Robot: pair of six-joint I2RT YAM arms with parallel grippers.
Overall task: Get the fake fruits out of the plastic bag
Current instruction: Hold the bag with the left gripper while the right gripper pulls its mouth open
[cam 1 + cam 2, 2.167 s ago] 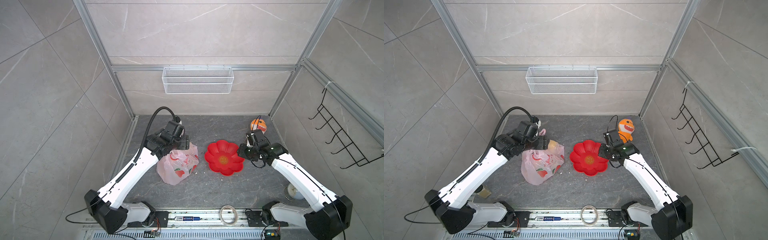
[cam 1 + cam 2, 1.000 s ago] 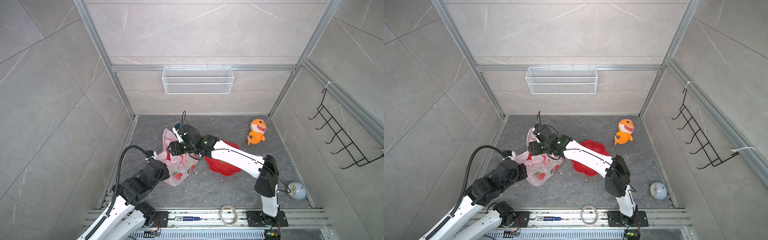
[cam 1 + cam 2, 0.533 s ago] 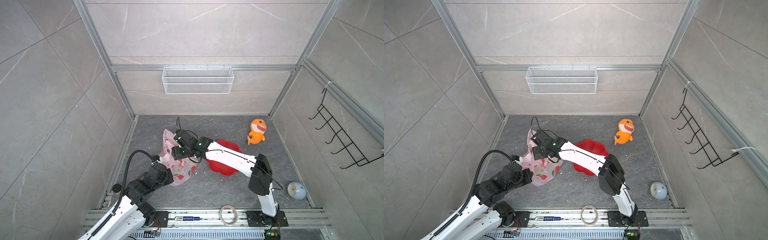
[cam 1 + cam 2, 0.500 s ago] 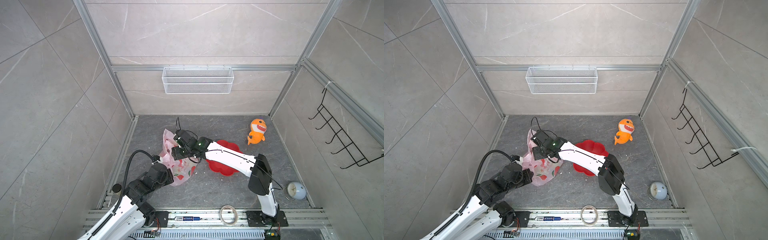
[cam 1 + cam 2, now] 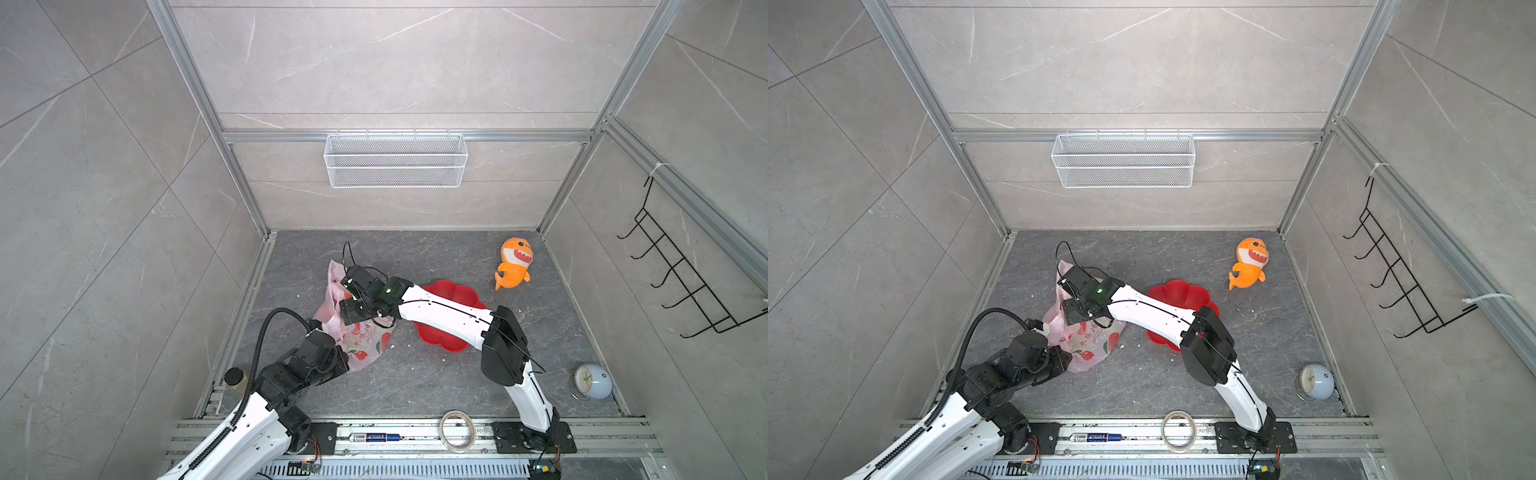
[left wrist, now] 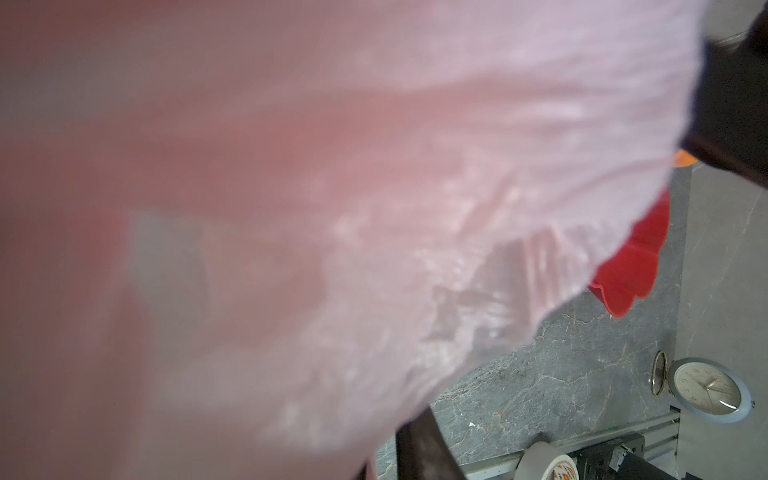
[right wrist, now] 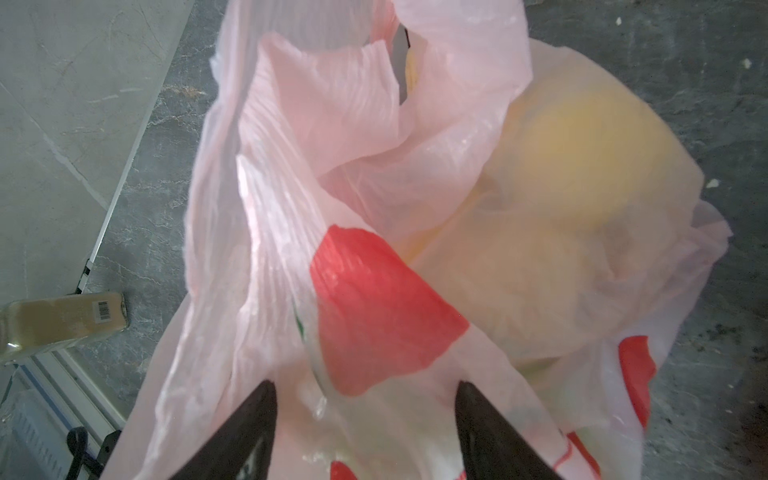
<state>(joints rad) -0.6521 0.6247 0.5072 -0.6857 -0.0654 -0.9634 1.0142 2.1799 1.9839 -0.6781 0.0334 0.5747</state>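
The plastic bag (image 5: 361, 338) (image 5: 1090, 338), thin pink film with red prints, lies slumped on the grey floor left of the middle. The fake fruits show only as yellow-cream round shapes (image 7: 582, 141) through the film in the right wrist view. My right gripper (image 5: 352, 315) (image 5: 1076, 316) (image 7: 365, 386) reaches across over the bag's top, open, with loose film between its fingers. My left gripper (image 5: 338, 360) (image 5: 1061, 358) (image 6: 390, 461) presses against the bag's near-left corner. The bag (image 6: 332, 187) covers most of the left wrist view, hiding how its jaws stand.
A red flower-shaped dish (image 5: 455, 293) sits right of the bag, partly under the right arm. An orange plush shark (image 5: 513, 264) lies at the back right. A clock (image 5: 592, 380), a tape roll (image 5: 457, 430) and a bottle (image 5: 237, 378) lie along the front.
The left arm has come forward and now rests against the bag's near-left corner. The right gripper has moved far left over the bag, its jaws a little wider.
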